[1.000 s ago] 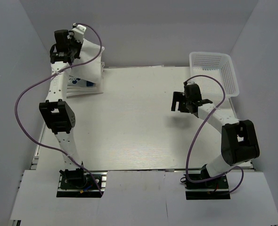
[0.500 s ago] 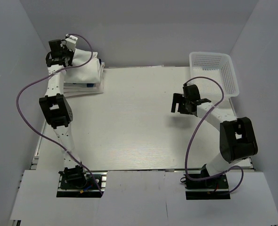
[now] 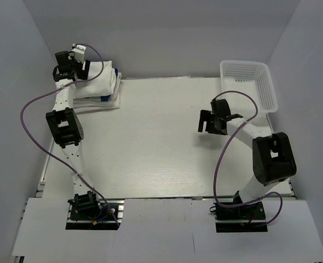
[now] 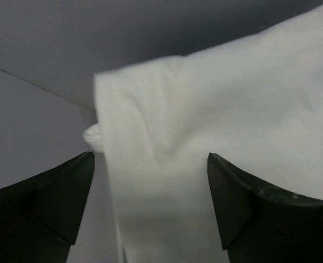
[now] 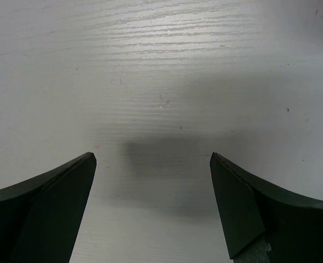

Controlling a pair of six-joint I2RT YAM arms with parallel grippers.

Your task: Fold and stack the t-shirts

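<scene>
folded soft white and blue cloth t-shirts (image 3: 98, 82) stacked upper left on white tabletop (image 3: 161, 142). left end effector (image 4: 149, 159) released, cloth between spread jaws. right end effector (image 3: 207, 126) released, centre right.

Worktop (image 3: 161, 148): white and flat, with fine grain lines running left to right. The right wrist view shows the same grain, a few small dark specks and a soft shadow. Basket (image 3: 269, 87): white plastic mesh, rectangular, upright, at the far right corner of the worktop, near the right wall. Walls (image 3: 167, 33): plain grey, at the back and both sides. Panel (image 3: 167, 233): white, along the near edge.
</scene>
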